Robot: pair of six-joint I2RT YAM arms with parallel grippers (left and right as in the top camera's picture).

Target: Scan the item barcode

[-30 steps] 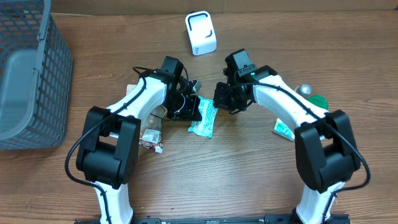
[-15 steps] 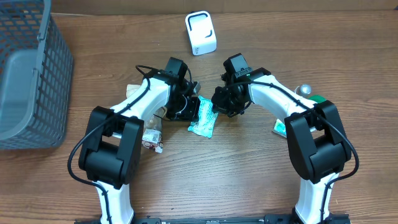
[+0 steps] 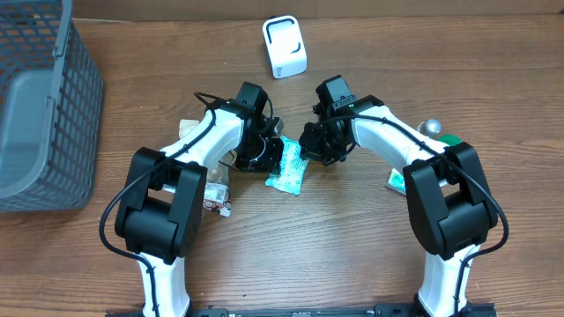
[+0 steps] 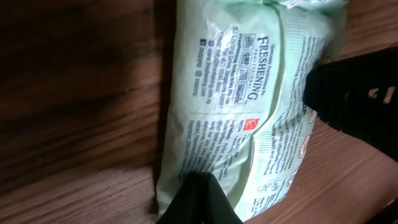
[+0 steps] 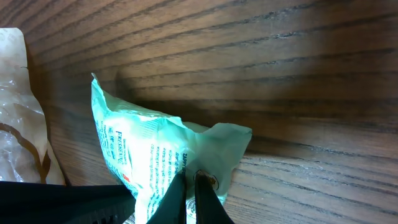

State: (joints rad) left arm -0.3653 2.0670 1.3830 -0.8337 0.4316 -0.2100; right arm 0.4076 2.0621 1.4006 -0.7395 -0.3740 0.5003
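Green packet (image 3: 287, 173) between arms, long axis toward scanner (image 3: 285, 47); left gripper (image 4: 198, 190) and right gripper (image 5: 189, 185) shut, fingertips resting against it.

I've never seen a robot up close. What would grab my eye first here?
In the middle of the table, the left pincer and right pincer both touch one pale green packet. Beyond it stands a small white scanner, and a grey basket sits at the far left.
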